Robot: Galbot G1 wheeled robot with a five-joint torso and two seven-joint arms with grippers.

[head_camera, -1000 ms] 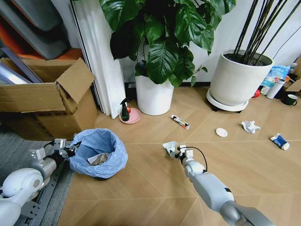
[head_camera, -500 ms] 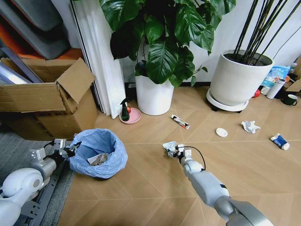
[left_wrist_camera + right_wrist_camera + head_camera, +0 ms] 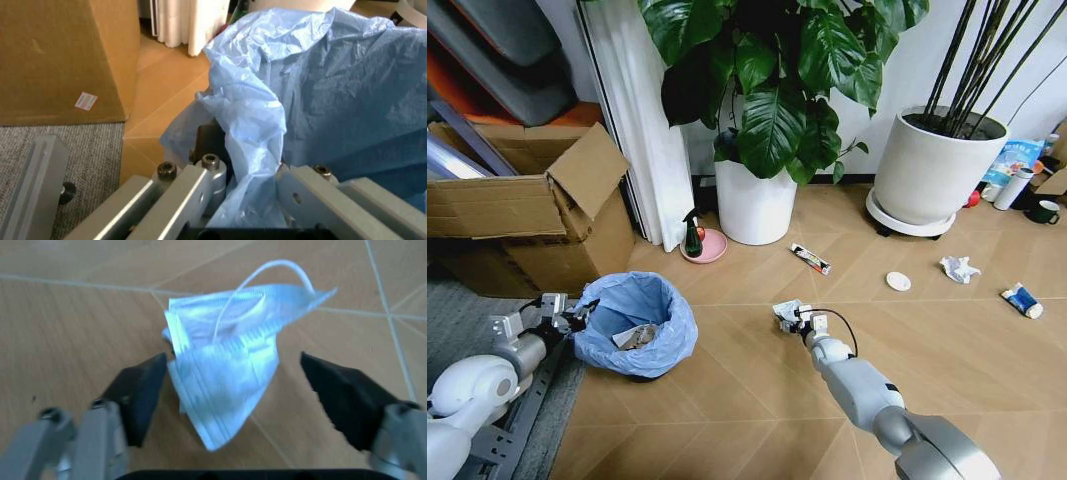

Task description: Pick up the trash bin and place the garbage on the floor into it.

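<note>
Left gripper [image 3: 577, 314] clamps the trash bin [image 3: 634, 325] rim at lower left. Right gripper [image 3: 243, 400], jaws spread, straddles a face mask [image 3: 223, 385] on the floor [image 3: 757, 410] at centre.

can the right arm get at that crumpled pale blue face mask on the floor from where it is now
Probably yes. The right gripper is open with its dark fingertips on either side of the crumpled pale blue face mask, which lies on the tan wood-look floor with nothing in between. The left gripper is at the black trash bin's blue bag, well clear.
</note>
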